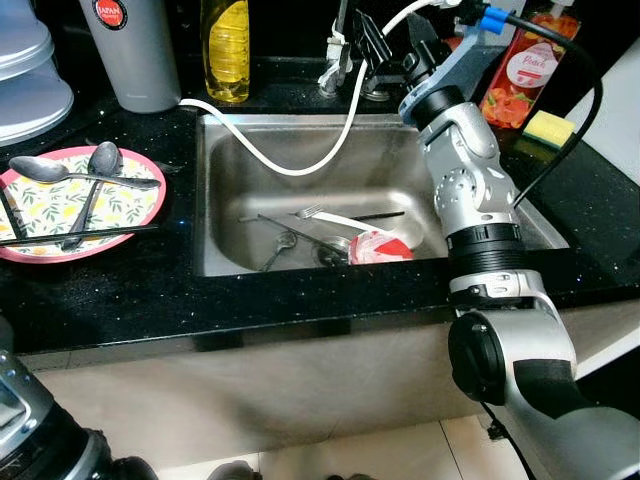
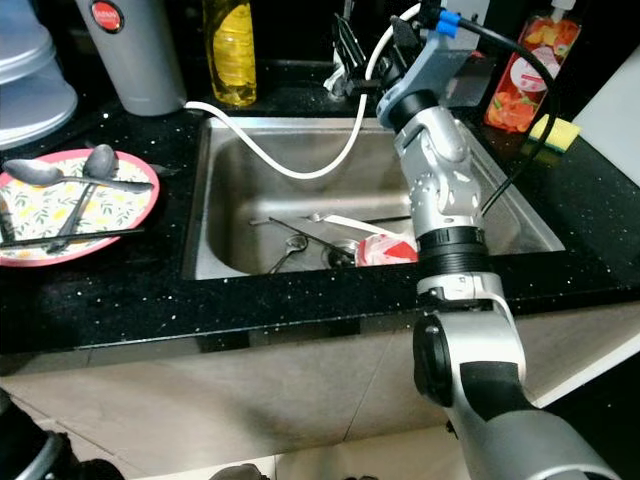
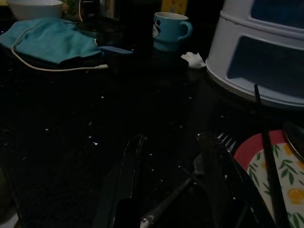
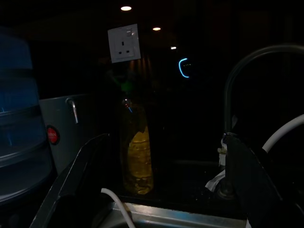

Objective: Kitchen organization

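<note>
Cutlery lies in two places: two spoons (image 1: 60, 172) and chopsticks on the plate (image 1: 140, 210) at the desk's left edge, and one fork (image 1: 325, 215), at least one spoon (image 1: 280, 245), chopsticks and a red cup (image 1: 378, 247) in the sink (image 1: 225, 200). A white hose (image 1: 270, 155) crosses the sink. The right gripper (image 1: 392, 38), fingers spread, hovers by the tap at the back rim, above the cutlery. The left gripper (image 3: 171, 161), open, sits just beside the plate.

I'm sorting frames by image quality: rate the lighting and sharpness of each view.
Left and right eye views: well lit and sharp, with soft glare on the sink steel. Left wrist view: dim, the counter nearly black, the blue mug, teal cloth and plate edge clear. Right wrist view: very dark, ceiling lights as bright spots, the yellow bottle faint.
</note>
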Robot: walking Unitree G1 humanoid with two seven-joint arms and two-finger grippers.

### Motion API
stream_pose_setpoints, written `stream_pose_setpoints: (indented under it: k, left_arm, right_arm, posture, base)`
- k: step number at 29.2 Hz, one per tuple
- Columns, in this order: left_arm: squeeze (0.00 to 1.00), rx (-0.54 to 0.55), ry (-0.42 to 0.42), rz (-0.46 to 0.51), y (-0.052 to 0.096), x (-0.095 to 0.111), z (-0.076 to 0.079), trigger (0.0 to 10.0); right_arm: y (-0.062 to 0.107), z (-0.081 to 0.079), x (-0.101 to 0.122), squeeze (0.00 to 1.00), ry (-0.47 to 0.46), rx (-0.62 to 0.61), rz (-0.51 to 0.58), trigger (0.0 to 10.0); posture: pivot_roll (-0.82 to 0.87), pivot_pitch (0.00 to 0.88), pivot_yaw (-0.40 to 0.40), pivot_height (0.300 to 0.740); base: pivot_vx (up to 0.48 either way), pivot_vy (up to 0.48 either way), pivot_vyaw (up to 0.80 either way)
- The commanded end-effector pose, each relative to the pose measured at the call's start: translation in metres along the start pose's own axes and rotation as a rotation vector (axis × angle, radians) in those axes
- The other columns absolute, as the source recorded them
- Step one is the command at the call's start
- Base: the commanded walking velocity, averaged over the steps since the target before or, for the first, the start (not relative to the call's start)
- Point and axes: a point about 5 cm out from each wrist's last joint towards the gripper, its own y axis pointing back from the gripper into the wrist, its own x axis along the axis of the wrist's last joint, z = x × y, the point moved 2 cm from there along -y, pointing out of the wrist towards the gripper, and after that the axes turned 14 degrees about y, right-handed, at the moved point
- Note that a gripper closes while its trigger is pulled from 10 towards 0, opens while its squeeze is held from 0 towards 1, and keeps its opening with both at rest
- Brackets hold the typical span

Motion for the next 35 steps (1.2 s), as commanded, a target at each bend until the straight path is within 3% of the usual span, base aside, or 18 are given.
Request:
stream_pose_setpoints:
  k: [1, 3, 6, 8, 11, 14, 16, 17, 18, 19, 24, 26, 28, 29, 31, 33, 35]
  left_arm:
    - [0.00, 0.001, 0.010, -0.002, -0.003, 0.001, 0.003, 10.0]
    - [0.00, -0.004, 0.018, -0.001, -0.005, 0.001, 0.006, 10.0]
    - [0.00, 0.003, 0.071, -0.089, 0.002, -0.028, 0.011, 10.0]
    - [0.00, -0.026, 0.067, -0.086, 0.003, -0.027, 0.017, 10.0]
    - [0.00, -0.115, 0.079, -0.101, -0.003, -0.034, 0.036, 10.0]
    - [0.00, -0.119, 0.088, -0.112, -0.004, -0.040, 0.039, 10.0]
    - [0.00, -0.208, 0.096, -0.117, -0.003, -0.038, 0.058, 10.0]
    - [0.00, -0.208, 0.096, -0.117, -0.003, -0.038, 0.058, 10.0]
    - [0.00, -0.253, 0.089, -0.111, -0.004, -0.035, 0.068, 10.0]
    - [0.00, -0.298, 0.085, -0.125, -0.012, -0.043, 0.081, 10.0]
    - [0.00, -0.315, 0.121, -0.146, -0.012, -0.047, 0.091, 10.0]
    - [0.00, -0.423, 0.109, -0.127, -0.008, -0.042, 0.111, 10.0]
    - [0.00, -0.423, 0.109, -0.127, -0.008, -0.042, 0.111, 10.0]
    - [0.00, -0.457, 0.103, -0.121, -0.008, -0.040, 0.118, 10.0]
    - [0.00, -0.459, 0.098, -0.174, -0.012, -0.057, 0.127, 10.0]
    - [0.00, -0.459, 0.098, -0.174, -0.012, -0.057, 0.127, 10.0]
    - [0.00, -0.556, 0.105, -0.193, -0.003, -0.059, 0.146, 10.0]
  right_arm:
    - [-0.006, 0.010, 0.016, 0.00, 0.013, -0.001, 0.032, 10.0]
    - [-0.008, 0.012, 0.019, 0.00, 0.020, 0.001, 0.039, 10.0]
    - [0.003, 0.020, 0.012, 0.00, 0.089, 0.027, 0.004, 10.0]
    - [0.003, 0.021, 0.017, 0.00, 0.104, 0.039, 0.014, 10.0]
    - [0.002, 0.038, 0.030, 0.00, 0.169, 0.009, 0.032, 10.0]
    - [0.004, 0.041, 0.029, 0.00, 0.194, 0.003, 0.029, 10.0]
    - [0.013, 0.047, 0.036, 0.00, 0.222, -0.006, 0.037, 10.0]
    - [0.013, 0.047, 0.036, 0.00, 0.222, -0.006, 0.037, 10.0]
    - [0.016, 0.051, 0.041, 0.00, 0.232, -0.024, 0.042, 10.0]
    - [0.025, 0.060, 0.039, 0.00, 0.272, -0.060, 0.038, 10.0]
    - [0.039, 0.065, 0.034, 0.00, 0.288, -0.086, 0.021, 10.0]
    - [0.043, 0.071, 0.044, 0.00, 0.295, -0.114, 0.035, 10.0]
    - [0.043, 0.071, 0.044, 0.00, 0.295, -0.114, 0.035, 10.0]
    - [0.042, 0.074, 0.049, 0.00, 0.300, -0.127, 0.040, 10.0]
    - [0.052, 0.076, 0.044, 0.00, 0.339, -0.148, 0.026, 10.0]
    - [0.052, 0.076, 0.044, 0.00, 0.339, -0.148, 0.026, 10.0]
    - [0.059, 0.074, 0.055, 0.00, 0.352, -0.141, 0.036, 10.0]
  posture:
    - [0.31, 0.034, -0.061, 0.740]
    - [0.31, 0.034, -0.061, 0.740]
    - [0.24, 0.009, -0.047, 0.740]
    - [0.22, 0.006, -0.041, 0.740]
    - [0.17, 0.025, -0.020, 0.740]
    - [0.15, 0.012, -0.004, 0.740]
    - [0.09, 0.000, 0.049, 0.740]
    - [0.09, 0.000, 0.049, 0.740]
    - [0.08, 0.000, 0.055, 0.740]
    - [0.05, 0.000, 0.087, 0.740]
    - [0.02, 0.000, 0.124, 0.740]
    - [-0.02, 0.000, 0.158, 0.740]
    - [-0.02, 0.000, 0.158, 0.740]
    - [-0.03, 0.000, 0.166, 0.740]
    - [-0.07, 0.000, 0.189, 0.740]
    - [-0.07, 0.000, 0.189, 0.740]
    - [-0.10, 0.000, 0.197, 0.740]
  base:
    - [0.000, 0.000, 0.00]
    - [0.000, 0.000, 0.00]
    - [0.000, 0.000, 0.00]
    - [0.000, 0.000, 0.00]
    - [0.000, 0.000, 0.00]
    - [0.000, 0.000, 0.00]
    - [0.000, 0.000, 0.00]
    - [0.000, 0.000, 0.00]
    - [0.000, 0.000, 0.00]
    - [0.000, 0.000, 0.00]
    - [0.000, 0.000, 0.00]
    - [0.000, 0.000, 0.00]
    - [0.000, 0.000, 0.00]
    - [0.000, 0.000, 0.00]
    - [0.000, 0.000, 0.00]
    - [0.000, 0.000, 0.00]
    - [0.000, 0.000, 0.00]
